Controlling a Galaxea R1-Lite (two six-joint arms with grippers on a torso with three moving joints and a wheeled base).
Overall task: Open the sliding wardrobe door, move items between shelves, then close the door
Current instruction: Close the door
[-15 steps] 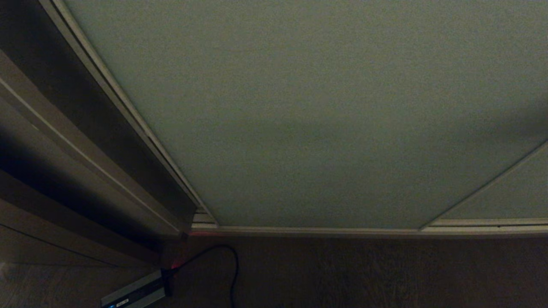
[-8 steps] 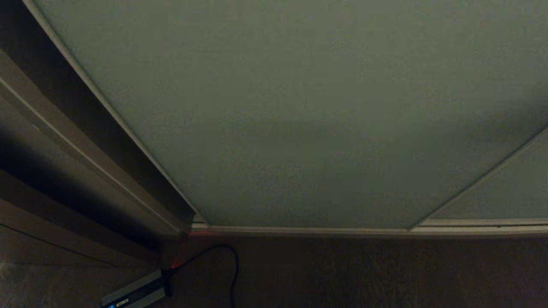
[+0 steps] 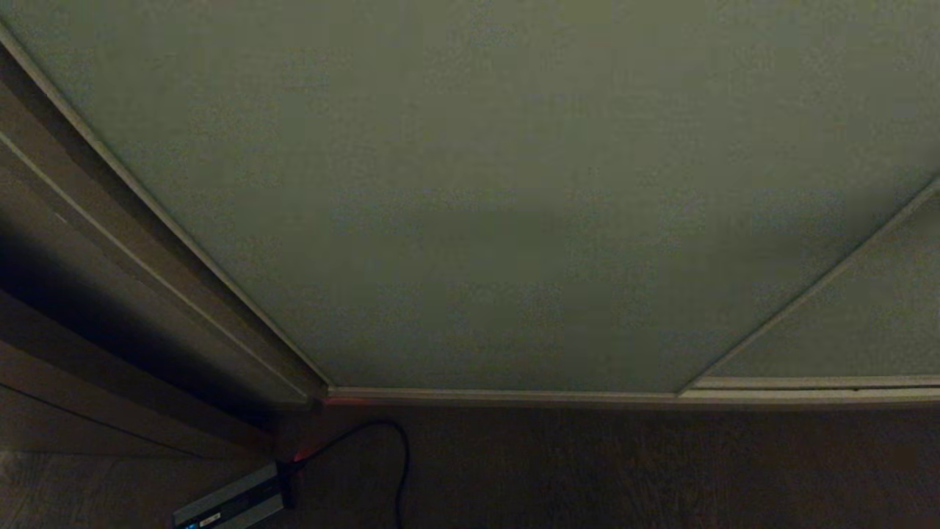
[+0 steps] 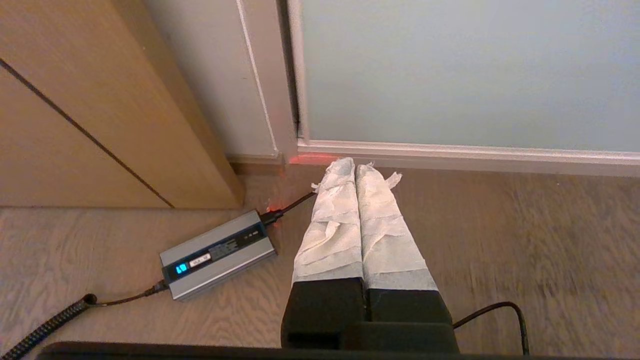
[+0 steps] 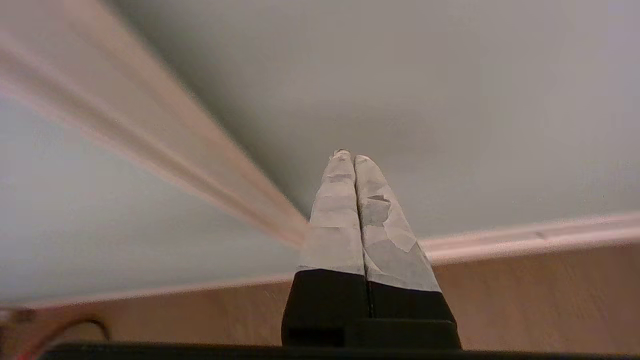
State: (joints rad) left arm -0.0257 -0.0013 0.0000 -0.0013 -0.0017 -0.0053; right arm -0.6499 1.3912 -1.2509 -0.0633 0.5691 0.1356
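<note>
pale wood-grain floor (image 4: 500,240) runs up to the foot of the wardrobe, and the head view looks down at it in dim light. filling most of that view is the sliding wardrobe door (image 3: 477,198), a matte grey-green panel edged by a thin light frame; its left edge sits right against the brown side board (image 3: 139,294), with no dark gap showing between them at the bottom corner. a second panel (image 3: 852,323) of the same colour shows at the lower right, its frame edge crossing the first one's at an angle. both stand on the ribbed floor track (image 3: 514,397). no shelf or toy shows in any view.

on the floor near the left corner lies a grey box (image 4: 217,255) with a small lit blue display, a black cable (image 4: 295,202) plugged into its end towards the door and a coiled lead running off the other end. a faint red glow marks the floor by the track corner.

neither arm appears in the head view. the left gripper (image 4: 355,167) hangs low over the floor, pointing at the base of the door frame, its 2 tape-wrapped fingers (image 4: 332,220) pressed together with nothing between them. the right gripper (image 5: 348,156) points at the door surface close to the seam where the 2 panels overlap, just above the track; its taped fingers (image 5: 390,235) are likewise pressed flat together and empty. whether its tips touch the panel cannot be told.
</note>
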